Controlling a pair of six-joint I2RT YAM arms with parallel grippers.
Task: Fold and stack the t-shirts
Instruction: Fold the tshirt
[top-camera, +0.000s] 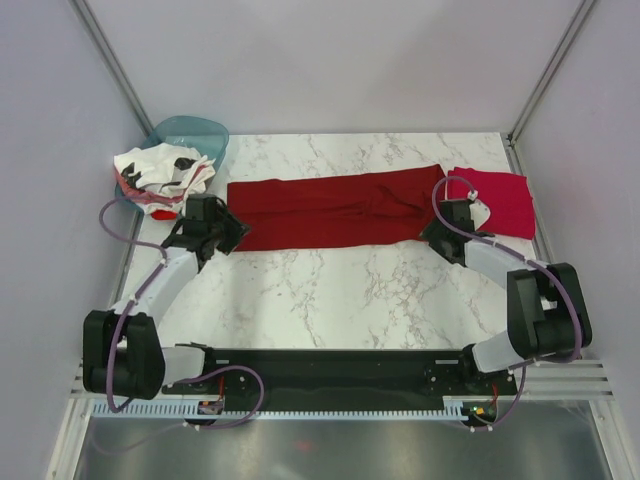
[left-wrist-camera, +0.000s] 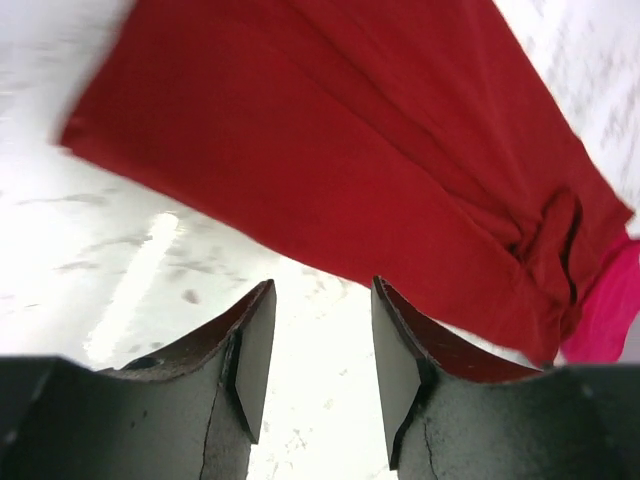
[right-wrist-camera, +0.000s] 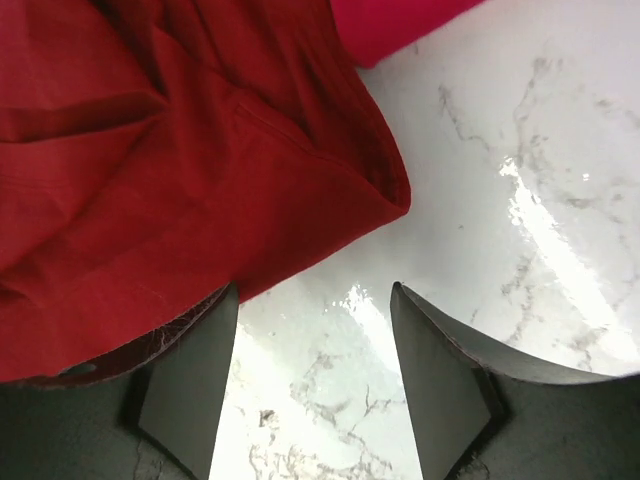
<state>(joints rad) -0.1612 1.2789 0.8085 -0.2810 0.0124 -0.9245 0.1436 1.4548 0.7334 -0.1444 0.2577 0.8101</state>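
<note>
Both reach out from the near edge with elbows bent. The left arm (top-camera: 150, 290) slants up and to the right, the right arm (top-camera: 500, 262) slants up and to the left. The left pincer (top-camera: 232, 232) is raised, jaws parted with a clear gap. The right pincer (top-camera: 440, 236) is low, and its dark wedge fingers (right-wrist-camera: 190, 390) are spread wider.
</note>
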